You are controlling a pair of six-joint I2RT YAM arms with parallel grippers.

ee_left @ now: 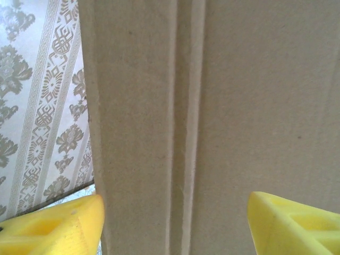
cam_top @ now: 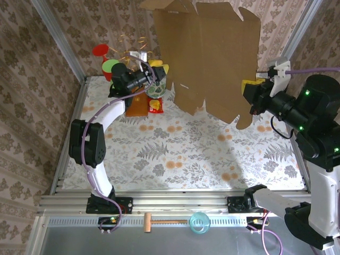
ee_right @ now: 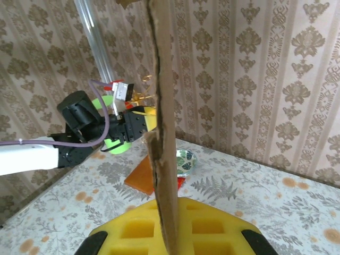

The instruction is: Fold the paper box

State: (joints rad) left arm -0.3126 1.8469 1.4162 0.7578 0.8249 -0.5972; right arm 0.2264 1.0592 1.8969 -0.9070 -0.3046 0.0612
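Grasping step: your right fingers clamp upright paper box at 3 o'clock; left fingers apart at 9 o'clock. Next, probably: close left on sheet.

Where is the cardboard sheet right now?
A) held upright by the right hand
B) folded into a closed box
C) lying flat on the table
A: the right hand is clamped on the edge of the cardboard sheet, which stands upright, unfolded, off the table.
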